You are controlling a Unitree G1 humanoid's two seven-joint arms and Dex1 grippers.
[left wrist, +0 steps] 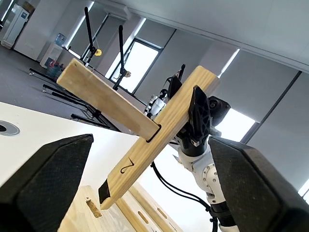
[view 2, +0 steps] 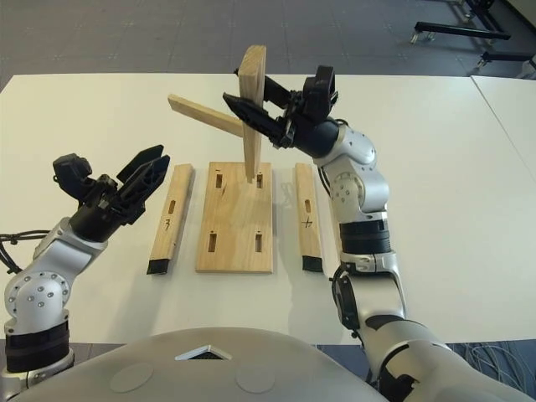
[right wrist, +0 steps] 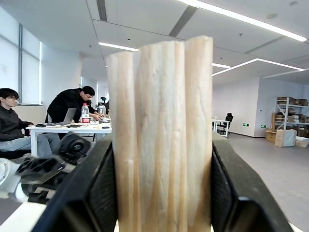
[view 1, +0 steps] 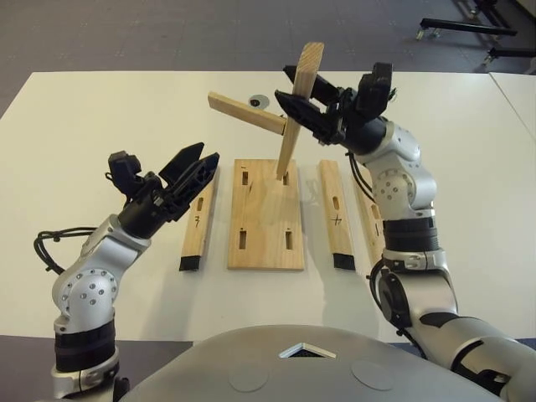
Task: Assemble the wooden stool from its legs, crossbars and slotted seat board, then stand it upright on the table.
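Note:
The slotted seat board [view 1: 265, 219] lies flat at the table's middle. My right gripper [view 1: 298, 97] is shut on a wooden leg [view 1: 303, 75], held nearly upright above the board. The leg's dark-tipped lower end hovers near the board's far right slot [view 1: 286, 177]. A crossbar [view 1: 244, 112] is slotted through this leg and sticks out to the left. My left gripper [view 1: 203, 159] hangs open above a loose leg [view 1: 199, 222] left of the board, holding nothing. In the left wrist view the joined leg [left wrist: 161, 140] and crossbar [left wrist: 106, 99] rise between its fingers [left wrist: 46, 183].
A second loose leg [view 1: 335, 213] lies right of the board. Another wooden piece [view 1: 368, 219] lies partly hidden behind my right arm. A small round grey disc [view 1: 259, 101] rests on the far table. The table's left side is bare.

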